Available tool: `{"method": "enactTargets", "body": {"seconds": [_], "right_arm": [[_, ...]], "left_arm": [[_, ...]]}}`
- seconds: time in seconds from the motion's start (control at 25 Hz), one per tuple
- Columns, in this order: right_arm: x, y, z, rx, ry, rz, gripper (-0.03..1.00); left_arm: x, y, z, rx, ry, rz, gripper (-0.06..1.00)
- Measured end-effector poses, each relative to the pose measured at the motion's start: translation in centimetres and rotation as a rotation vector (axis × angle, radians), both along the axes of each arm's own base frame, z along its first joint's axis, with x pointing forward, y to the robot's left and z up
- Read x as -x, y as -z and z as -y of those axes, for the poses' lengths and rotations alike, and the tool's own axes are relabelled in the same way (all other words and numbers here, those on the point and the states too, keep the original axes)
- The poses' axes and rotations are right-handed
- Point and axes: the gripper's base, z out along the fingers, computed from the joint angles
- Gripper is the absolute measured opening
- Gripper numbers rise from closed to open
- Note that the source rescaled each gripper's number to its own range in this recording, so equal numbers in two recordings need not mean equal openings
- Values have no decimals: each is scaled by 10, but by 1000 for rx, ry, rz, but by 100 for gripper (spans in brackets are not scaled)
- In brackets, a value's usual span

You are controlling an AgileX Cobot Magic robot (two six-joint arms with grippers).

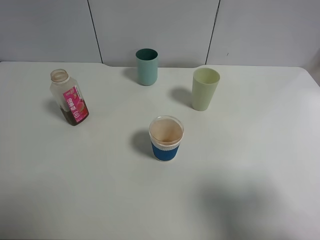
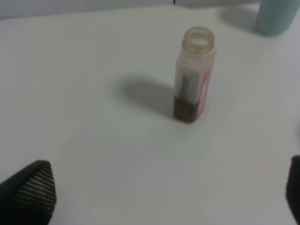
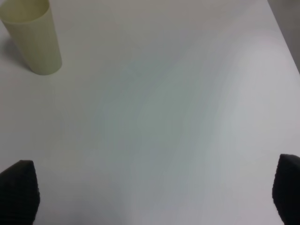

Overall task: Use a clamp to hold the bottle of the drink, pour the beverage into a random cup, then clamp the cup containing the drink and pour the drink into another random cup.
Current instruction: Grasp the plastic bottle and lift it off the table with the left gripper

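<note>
The bottle [image 2: 193,75], ahead of the left pincer [image 2: 164,194], is clear, slightly cloudy plastic with a printed pink label [image 2: 205,89]. That pincer's fingers [image 2: 33,190] are matt black and finely ribbed; the right pincer [image 3: 154,197] has matt black fingers [image 3: 18,190] too. The table [image 1: 240,165] is smooth, matt white. Ahead of the right pincer, the pale green cup [image 3: 35,40] looks like smooth, matt plastic. The short cup [image 1: 166,131] is translucent, with a ribbed blue sleeve [image 1: 165,151].

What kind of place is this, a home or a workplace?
Probably a robot test bench, not a home: a white table, plain grey wall panels behind it, and only props on it: a drink bottle, a teal cup, a pale green cup and a blue-sleeved cup.
</note>
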Motion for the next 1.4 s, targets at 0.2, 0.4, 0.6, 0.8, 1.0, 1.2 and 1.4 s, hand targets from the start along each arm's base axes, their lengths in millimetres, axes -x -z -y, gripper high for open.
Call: {"method": "enactTargets", "body": {"seconds": [0.2, 0.4, 0.6, 0.8, 1.0, 1.2, 1.4], "right_arm": [[0, 0, 0, 0, 0, 0, 100], [0, 0, 0, 0, 0, 0, 100], [0, 0, 0, 0, 0, 0, 100], [0, 0, 0, 0, 0, 0, 100], [0, 0, 0, 0, 0, 0, 100], [0, 0, 0, 0, 0, 0, 100], [0, 0, 0, 0, 0, 0, 100]], "left_arm": [[-41, 6, 1, -44, 25, -168, 100], [-70, 23, 1, -86, 33, -316, 100], [-100, 46, -1, -136, 46, -469, 100], [-121, 67, 2, -134, 71, -463, 100], [-120, 97, 2, -129, 71, -405, 100], [-120, 119, 3, -88, 41, -335, 100], [-128, 132, 1, -7, -44, -208, 100]]}}
